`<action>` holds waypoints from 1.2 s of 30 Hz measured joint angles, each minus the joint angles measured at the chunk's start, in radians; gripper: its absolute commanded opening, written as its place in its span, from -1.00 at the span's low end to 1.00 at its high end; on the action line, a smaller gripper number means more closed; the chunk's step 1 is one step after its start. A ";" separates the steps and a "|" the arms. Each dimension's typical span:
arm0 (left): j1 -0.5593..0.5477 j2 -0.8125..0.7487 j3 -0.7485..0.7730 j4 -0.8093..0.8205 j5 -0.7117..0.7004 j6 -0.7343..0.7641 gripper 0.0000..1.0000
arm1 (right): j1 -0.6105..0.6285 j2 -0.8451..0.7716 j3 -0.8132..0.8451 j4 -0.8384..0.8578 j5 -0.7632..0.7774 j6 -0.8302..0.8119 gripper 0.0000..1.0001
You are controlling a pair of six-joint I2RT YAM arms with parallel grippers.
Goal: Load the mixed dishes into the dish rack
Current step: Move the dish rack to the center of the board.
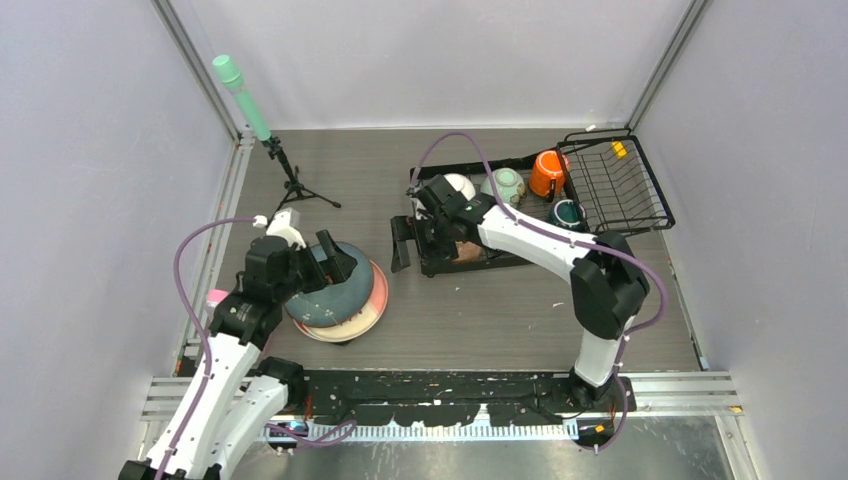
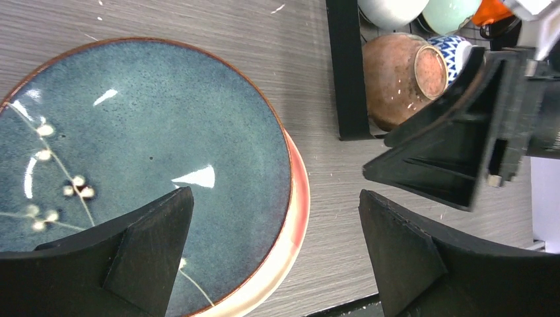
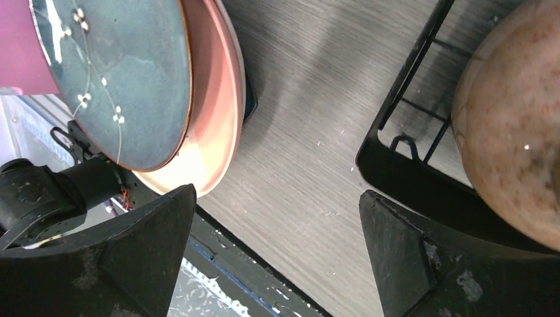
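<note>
Left gripper [image 2: 276, 195] stands wide, with nothing between its fingers. One finger [image 2: 142, 247] hangs over the large dark teal speckled plate [image 2: 145, 132]; the other finger is past the plate's rim, over bare table [image 2: 330, 165]. That plate, painted with a thin white blossom branch, lies face up on the pink plate [image 2: 297, 218], whose edge peeks out as a crescent on one side. In the top view the stack sits on the left half of the table, well apart from the dish rack [image 1: 655, 200], with the left gripper [image 1: 335, 260] low over it.

The right gripper [image 3: 276, 198] is also spread wide and holds nothing; only wood-grain table shows between its fingers. It sits at the near-left end of the rack's flat tray [image 3: 396, 99], just beside the brown bowl [image 3: 515, 132], which lies in the tray turned over, its foot ring showing in the left wrist view. The blue-patterned bowl [image 2: 455, 49] is pressed close behind the brown one.

Farther along the tray, the white bowl [image 1: 460, 185] and the mint-green bowl [image 1: 505, 185] sit side by side, then the orange mug [image 1: 548, 172] and, nearer the arms, the dark teal mug [image 1: 567, 213]. The slotted basket section tilts up at the far right.

A mint-green cylinder [image 1: 240, 95] on a black tripod stands at the far left, and a small pink cup [image 1: 216, 297] sits at the table's left edge beside the left arm.
</note>
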 measured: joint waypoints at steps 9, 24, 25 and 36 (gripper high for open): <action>0.000 -0.051 0.003 -0.042 -0.067 0.000 0.99 | 0.005 0.097 0.069 0.008 -0.013 -0.047 0.99; 0.000 -0.048 0.026 -0.073 -0.120 0.001 0.99 | 0.024 0.130 0.047 0.034 -0.046 -0.137 0.99; 0.000 -0.042 0.028 -0.076 -0.121 0.002 0.99 | 0.029 0.120 0.033 0.046 -0.043 -0.144 0.99; 0.000 -0.010 0.035 -0.105 -0.149 0.000 0.99 | 0.123 0.022 -0.122 0.143 -0.063 -0.119 0.99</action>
